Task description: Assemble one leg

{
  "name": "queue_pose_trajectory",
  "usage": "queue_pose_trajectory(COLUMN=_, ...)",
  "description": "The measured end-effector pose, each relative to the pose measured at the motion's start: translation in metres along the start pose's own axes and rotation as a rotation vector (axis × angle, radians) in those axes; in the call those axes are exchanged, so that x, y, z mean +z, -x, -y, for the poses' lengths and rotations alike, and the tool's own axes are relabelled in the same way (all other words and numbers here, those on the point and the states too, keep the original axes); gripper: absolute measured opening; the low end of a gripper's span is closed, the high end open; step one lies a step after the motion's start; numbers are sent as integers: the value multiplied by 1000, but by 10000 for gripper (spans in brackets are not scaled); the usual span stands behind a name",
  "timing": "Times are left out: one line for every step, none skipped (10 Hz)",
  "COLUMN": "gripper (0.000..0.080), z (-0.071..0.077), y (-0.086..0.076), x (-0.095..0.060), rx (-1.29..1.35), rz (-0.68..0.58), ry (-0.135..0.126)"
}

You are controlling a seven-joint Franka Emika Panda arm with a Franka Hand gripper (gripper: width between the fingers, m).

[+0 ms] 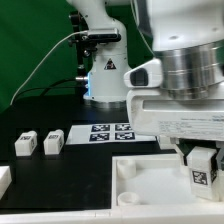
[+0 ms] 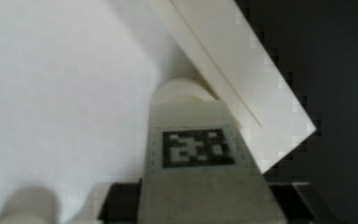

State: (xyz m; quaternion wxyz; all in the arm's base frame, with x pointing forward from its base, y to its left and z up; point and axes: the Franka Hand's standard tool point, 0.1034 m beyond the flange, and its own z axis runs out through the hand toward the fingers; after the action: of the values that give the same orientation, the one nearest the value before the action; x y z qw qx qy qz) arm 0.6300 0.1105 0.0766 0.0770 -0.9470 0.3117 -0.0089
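My gripper [image 1: 203, 172] is shut on a leg [image 1: 204, 166], a small white block with a black-and-white tag, and holds it upright over the large white tray-like piece [image 1: 150, 180] at the exterior view's right. In the wrist view the held leg [image 2: 194, 140] stands tag-forward between my dark fingers [image 2: 130, 200] above the tray's white surface [image 2: 69, 90]. Its far end lies by the tray's raised rim [image 2: 247, 75]. Two more legs [image 1: 25, 144] [image 1: 53, 143] lie on the black table at the exterior view's left.
The marker board [image 1: 112, 132] lies flat behind the tray. Another white block [image 1: 4, 180] shows at the left edge. The robot base [image 1: 105, 70] and a cable stand at the back against a green backdrop.
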Motion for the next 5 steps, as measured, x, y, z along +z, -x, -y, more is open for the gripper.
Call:
queue_pose_trajectory(gripper=294, z=2, y=3, x=0, rx=-81, rz=-21, ry=36)
queue_pose_trajectory(gripper=294, z=1, y=2, x=1, rx=-55, rz=-12, ry=25)
queue_pose_trajectory(gripper=294, z=1, y=2, x=1, rx=-49, rz=-11, ry=22)
queue_pose_trajectory(gripper=294, z=1, y=2, x=1, rx=-41, rz=-12, ry=21)
queue_pose_trajectory(gripper=294, z=2, y=2, x=1, rx=21, rz=-25, ry=12)
